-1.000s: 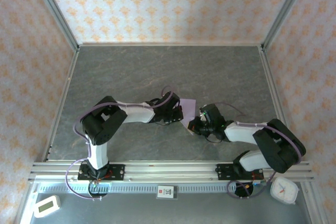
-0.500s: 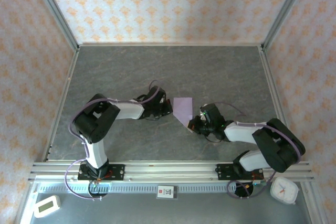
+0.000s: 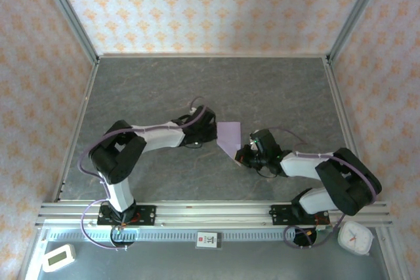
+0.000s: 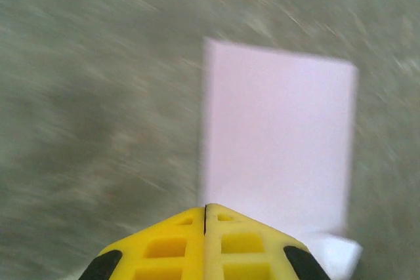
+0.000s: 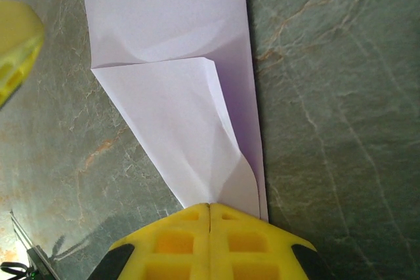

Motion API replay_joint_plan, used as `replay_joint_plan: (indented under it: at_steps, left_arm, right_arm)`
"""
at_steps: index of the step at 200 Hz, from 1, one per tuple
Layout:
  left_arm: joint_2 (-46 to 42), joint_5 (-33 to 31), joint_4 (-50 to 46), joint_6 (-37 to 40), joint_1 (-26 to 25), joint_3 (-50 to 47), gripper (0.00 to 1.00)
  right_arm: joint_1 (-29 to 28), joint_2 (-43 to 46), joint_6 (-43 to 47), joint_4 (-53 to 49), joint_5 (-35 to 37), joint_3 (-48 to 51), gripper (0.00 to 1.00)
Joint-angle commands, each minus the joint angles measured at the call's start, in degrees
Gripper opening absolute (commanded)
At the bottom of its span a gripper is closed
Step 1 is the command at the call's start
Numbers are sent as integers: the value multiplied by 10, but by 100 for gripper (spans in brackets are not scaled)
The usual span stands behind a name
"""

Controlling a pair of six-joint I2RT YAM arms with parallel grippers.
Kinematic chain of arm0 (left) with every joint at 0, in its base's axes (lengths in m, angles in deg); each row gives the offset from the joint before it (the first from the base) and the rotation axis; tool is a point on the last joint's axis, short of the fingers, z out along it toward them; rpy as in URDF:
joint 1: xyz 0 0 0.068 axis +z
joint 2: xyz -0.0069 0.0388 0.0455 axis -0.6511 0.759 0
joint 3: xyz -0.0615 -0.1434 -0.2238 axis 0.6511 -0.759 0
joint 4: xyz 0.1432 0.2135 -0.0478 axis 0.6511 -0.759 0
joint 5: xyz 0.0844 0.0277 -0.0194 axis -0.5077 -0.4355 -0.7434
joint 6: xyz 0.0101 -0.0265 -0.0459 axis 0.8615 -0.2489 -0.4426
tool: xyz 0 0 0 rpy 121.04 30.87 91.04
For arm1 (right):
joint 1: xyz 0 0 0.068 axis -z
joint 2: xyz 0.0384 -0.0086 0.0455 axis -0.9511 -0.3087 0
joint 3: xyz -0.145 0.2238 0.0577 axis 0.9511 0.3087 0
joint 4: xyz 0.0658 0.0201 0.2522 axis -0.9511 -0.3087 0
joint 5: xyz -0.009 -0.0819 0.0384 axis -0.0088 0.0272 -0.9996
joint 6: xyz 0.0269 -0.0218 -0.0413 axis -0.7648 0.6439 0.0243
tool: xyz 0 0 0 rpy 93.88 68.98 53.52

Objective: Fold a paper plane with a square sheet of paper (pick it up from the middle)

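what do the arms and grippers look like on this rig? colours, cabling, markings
Left arm and right arm match: white tubular links between bulky black joint housings, black bases. A thin purple cable loops loosely along each arm. Left gripper and right gripper have bright yellow fingers with square recessed pockets and black patches at the outer edges. No markings legible.

The lavender sheet of paper (image 3: 230,137) is laid flat on the grey table (image 3: 144,90), near its middle. It is partly folded: one flap (image 5: 177,136) is creased diagonally over the lower layer, and the outline is narrowed towards one end.
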Motion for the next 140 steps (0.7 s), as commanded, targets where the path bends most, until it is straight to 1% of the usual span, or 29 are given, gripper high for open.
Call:
replay_joint_plan:
  at_steps: [1, 35, 82, 140]
  left_arm:
    - [-5, 7, 17, -14, -28, 2, 0]
    - [12, 5, 52, -27, -32, -25, 0]
    - [64, -2, 41, -12, -32, -13, 0]
    - [65, -19, 21, -12, -32, -41, 0]
  right_arm:
    - [-1, -36, 18, -140, 27, 26, 0]
    - [-1, -36, 21, -147, 25, 11, 0]
    - [-1, -31, 43, -166, 4, -30, 0]
    - [-1, -16, 58, -175, -38, -121, 0]
